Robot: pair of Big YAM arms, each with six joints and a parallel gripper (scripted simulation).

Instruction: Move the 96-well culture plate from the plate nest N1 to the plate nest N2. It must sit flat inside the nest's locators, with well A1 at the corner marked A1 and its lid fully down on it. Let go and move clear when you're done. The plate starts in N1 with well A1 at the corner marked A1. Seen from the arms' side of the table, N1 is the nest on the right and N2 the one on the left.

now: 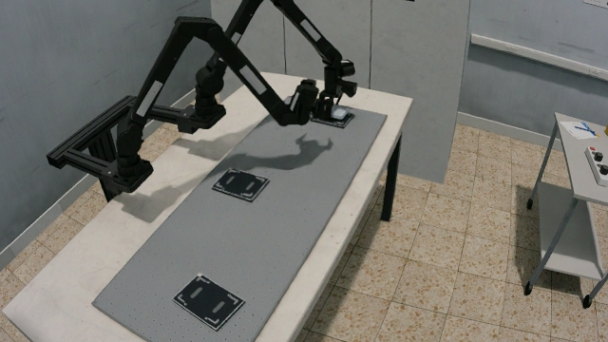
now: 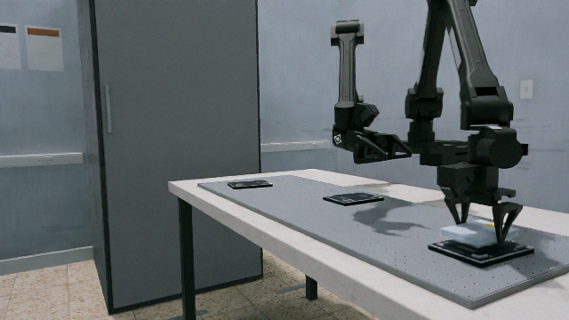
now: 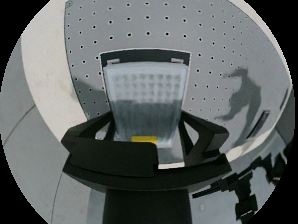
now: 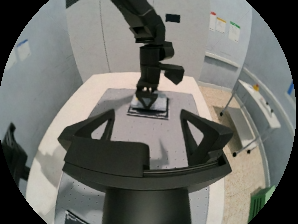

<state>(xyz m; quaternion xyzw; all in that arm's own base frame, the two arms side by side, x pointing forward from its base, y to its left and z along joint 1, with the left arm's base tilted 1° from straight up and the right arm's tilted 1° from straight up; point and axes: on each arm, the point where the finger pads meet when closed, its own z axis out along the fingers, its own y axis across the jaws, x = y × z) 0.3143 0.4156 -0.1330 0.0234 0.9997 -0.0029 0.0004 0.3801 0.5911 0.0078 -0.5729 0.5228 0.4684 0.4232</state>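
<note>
The pale, clear culture plate (image 1: 340, 112) (image 2: 464, 231) (image 3: 145, 85) (image 4: 160, 104) is between the fingers of my left gripper (image 2: 481, 232) (image 3: 146, 112), which is shut on it. It hangs level, slightly above the left nest N2 (image 2: 484, 260) (image 3: 145, 56). In the left wrist view, two of the nest's locators show past the plate's far end, and a yellow mark shows at its near end. Whether the lid is fully down and where A1 lies cannot be made out. My right gripper (image 2: 397, 153) (image 4: 147, 112) is open and empty, raised above the board.
Two more black nests, both empty, lie on the grey perforated board (image 1: 157, 280): a middle one (image 1: 240, 184) (image 2: 353, 198) and one at the far end from the plate (image 1: 209, 301) (image 2: 250, 184). Which is N1 is unclear. The right arm's wrist is near the left arm in the top view.
</note>
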